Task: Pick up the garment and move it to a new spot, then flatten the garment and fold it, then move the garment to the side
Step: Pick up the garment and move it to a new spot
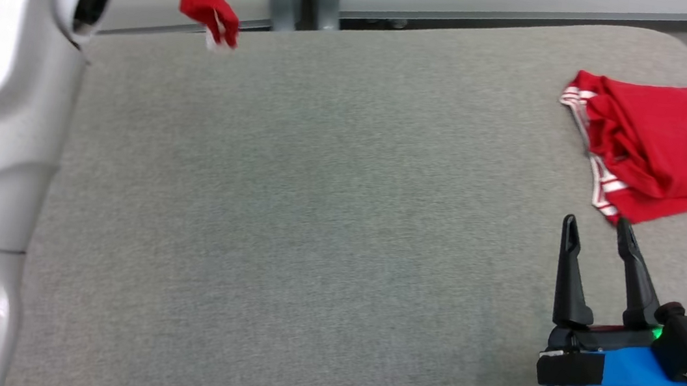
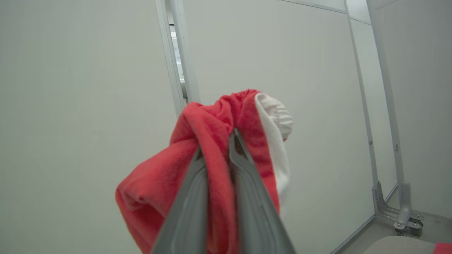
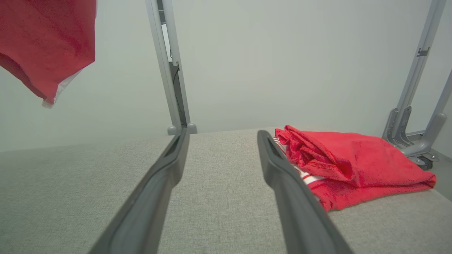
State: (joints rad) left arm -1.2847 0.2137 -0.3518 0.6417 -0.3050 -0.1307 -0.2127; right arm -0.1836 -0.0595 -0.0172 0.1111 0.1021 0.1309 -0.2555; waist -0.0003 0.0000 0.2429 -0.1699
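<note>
The left gripper [image 2: 216,141] is clamped on the red garment [image 2: 159,183], dangling it above the worktop's [image 1: 314,216] far left corner, so this looks like the carrying step; next, lower it mid-worktop, where the wide-open right gripper [image 1: 596,223] can help spread it.

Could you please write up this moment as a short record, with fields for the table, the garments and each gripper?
table: grey fabric top
hanging garment: red with white trim, bunched, held up clear of the table at its far left
folded garment: red with white stripes, lying at the table's far right
left gripper: raised, jaws shut on the hanging garment
right gripper: jaws open, empty, near the folded garment's front corner
task stage: garment lifted, not yet set down
</note>
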